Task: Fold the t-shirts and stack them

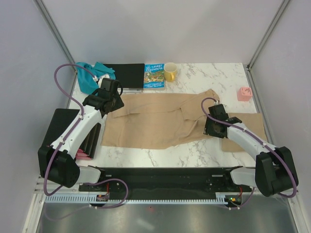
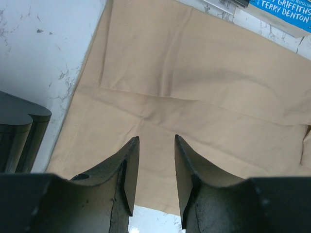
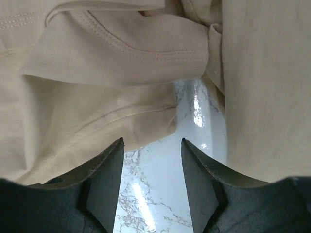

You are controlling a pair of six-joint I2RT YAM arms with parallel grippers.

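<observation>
Now the left pincer [image 2: 156, 138] and right pincer [image 3: 151, 141] gape empty at the shirt [image 1: 160, 121]. Best pinch matching edges, then fold evenly.

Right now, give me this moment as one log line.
left gripper open, empty; right gripper open, empty; tan t-shirt lying on table

Yellow mug [image 1: 170, 72] beside picture book [image 1: 154, 76], black board [image 1: 127, 75], pink block [image 1: 244, 93] on marble table [image 1: 209, 77]
</observation>
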